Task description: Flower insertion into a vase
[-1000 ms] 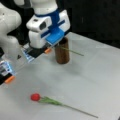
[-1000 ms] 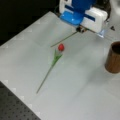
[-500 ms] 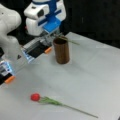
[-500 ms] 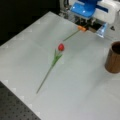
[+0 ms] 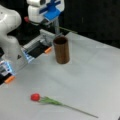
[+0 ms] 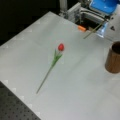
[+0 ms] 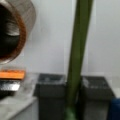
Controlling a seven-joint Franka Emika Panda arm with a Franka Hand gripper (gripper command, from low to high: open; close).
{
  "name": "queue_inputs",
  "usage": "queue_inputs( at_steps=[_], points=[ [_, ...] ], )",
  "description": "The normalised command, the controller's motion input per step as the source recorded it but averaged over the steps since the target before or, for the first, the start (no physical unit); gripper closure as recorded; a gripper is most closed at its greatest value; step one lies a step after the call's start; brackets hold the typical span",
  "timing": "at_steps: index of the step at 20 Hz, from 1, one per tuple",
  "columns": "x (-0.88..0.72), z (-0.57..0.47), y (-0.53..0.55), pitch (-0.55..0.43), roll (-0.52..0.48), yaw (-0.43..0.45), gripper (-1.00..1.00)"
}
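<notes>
Two flowers show, and one vase. Nearest the cameras, well apart from the gripper and below it on the pale grey table, lies a loose red tulip with a long thin green stem, flat on the surface and untouched; in a front view the same tulip lies with its red head toward the gripper and its stem running away from it. Farther back stands the plain dark brown cylindrical vase, upright and open-mouthed, just below the gripper and slightly off to one side of it in both front views; its mouth holds no flower that can be seen. In the wrist view the vase's rim sits to the left of the held stem. Farthest back, the white and blue gripper hangs above the table's rear edge, its two grey fingers closed against a second flower's thin green stem, which juts out beyond it as a thin green line.
</notes>
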Motion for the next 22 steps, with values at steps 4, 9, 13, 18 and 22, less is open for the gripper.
queue_inputs(
  at_steps=[4, 9, 13, 18, 22],
  points=[
    [-0.12, -0.06, 0.03, -0.021, 0.101, -0.111, 1.00],
    [-0.11, -0.05, 0.04, -0.023, 0.101, -0.111, 1.00],
    [-0.11, -0.05, 0.04, -0.023, 0.101, -0.110, 1.00],
    [-0.11, -0.05, 0.04, -0.023, 0.101, -0.110, 1.00],
    [-0.11, -0.05, 0.04, -0.023, 0.101, -0.110, 1.00]
  ],
)
